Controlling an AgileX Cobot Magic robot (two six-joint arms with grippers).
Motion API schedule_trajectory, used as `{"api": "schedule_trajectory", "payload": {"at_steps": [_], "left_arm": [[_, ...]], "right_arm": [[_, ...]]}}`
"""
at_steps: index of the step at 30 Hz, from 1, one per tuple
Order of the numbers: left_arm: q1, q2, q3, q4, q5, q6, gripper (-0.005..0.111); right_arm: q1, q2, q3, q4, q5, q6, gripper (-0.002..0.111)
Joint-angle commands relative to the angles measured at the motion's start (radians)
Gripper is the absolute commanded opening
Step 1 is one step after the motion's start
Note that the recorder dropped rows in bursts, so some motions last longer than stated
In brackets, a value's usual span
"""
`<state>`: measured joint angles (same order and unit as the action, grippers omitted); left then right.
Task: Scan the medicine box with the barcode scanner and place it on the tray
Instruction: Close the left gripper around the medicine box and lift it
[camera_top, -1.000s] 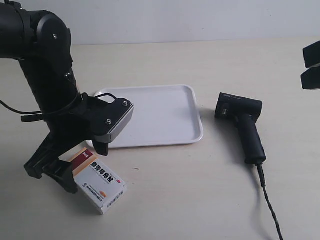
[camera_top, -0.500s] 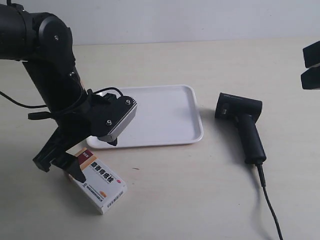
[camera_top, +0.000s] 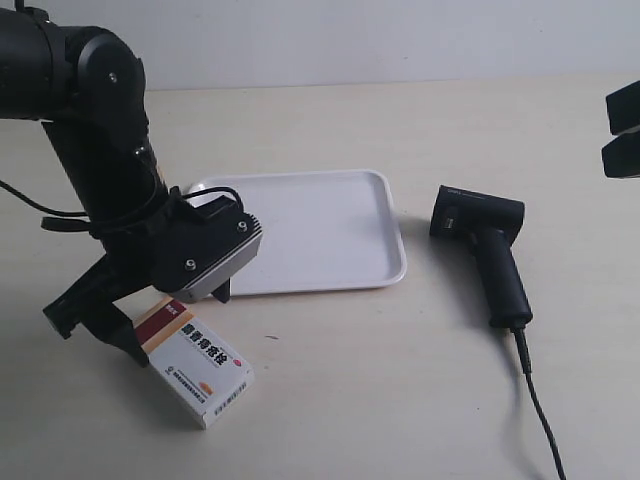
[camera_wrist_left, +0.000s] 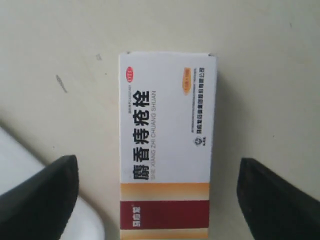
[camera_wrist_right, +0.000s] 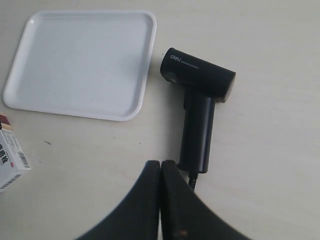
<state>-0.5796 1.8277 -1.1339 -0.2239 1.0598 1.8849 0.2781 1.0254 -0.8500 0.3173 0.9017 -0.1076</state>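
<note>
The table (camera_top: 330, 400) is pale and bare-topped, running wide under everything. On it, at the exterior view's left, stands the big black arm (camera_top: 90, 130), bent down low over the near left part of the table. The tray (camera_top: 320, 235) lies flat near the middle, white, nothing in it. Right of the tray, just apart from its edge, the barcode scanner (camera_top: 485, 245) lies on its side, head toward the far side and handle toward the near, its cable (camera_top: 535, 400) trailing off the near edge.

The medicine box (camera_top: 195, 360) lies flat on the table near the tray's near left corner, its red band end toward the arm. The left gripper (camera_wrist_left: 160, 200) hangs over that end with fingers wide apart, one on each side of the box; they seem clear of it, though their tips are hard to judge. The right gripper (camera_wrist_right: 160, 200) has its fingers pressed together, holding nothing, high over the table well to the right of the scanner.
</note>
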Motion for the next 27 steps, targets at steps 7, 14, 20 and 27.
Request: {"api": "schedule_trajectory", "payload": {"at_steps": [7, 14, 20, 27], "left_arm": [[-0.001, 0.031, -0.006, 0.001, -0.052, 0.047, 0.082], [-0.001, 0.067, -0.006, -0.001, -0.073, 0.052, 0.082], [-0.001, 0.078, 0.018, -0.001, -0.07, 0.066, 0.082], [-0.001, 0.076, 0.041, 0.002, -0.054, 0.066, 0.082]], "right_arm": [[0.002, 0.003, -0.004, -0.003, -0.012, -0.006, 0.0], [0.002, 0.003, -0.004, -0.003, -0.014, -0.006, 0.0], [0.002, 0.003, -0.004, -0.003, -0.014, -0.006, 0.0], [0.002, 0.003, -0.004, -0.005, -0.014, -0.006, 0.0]]}}
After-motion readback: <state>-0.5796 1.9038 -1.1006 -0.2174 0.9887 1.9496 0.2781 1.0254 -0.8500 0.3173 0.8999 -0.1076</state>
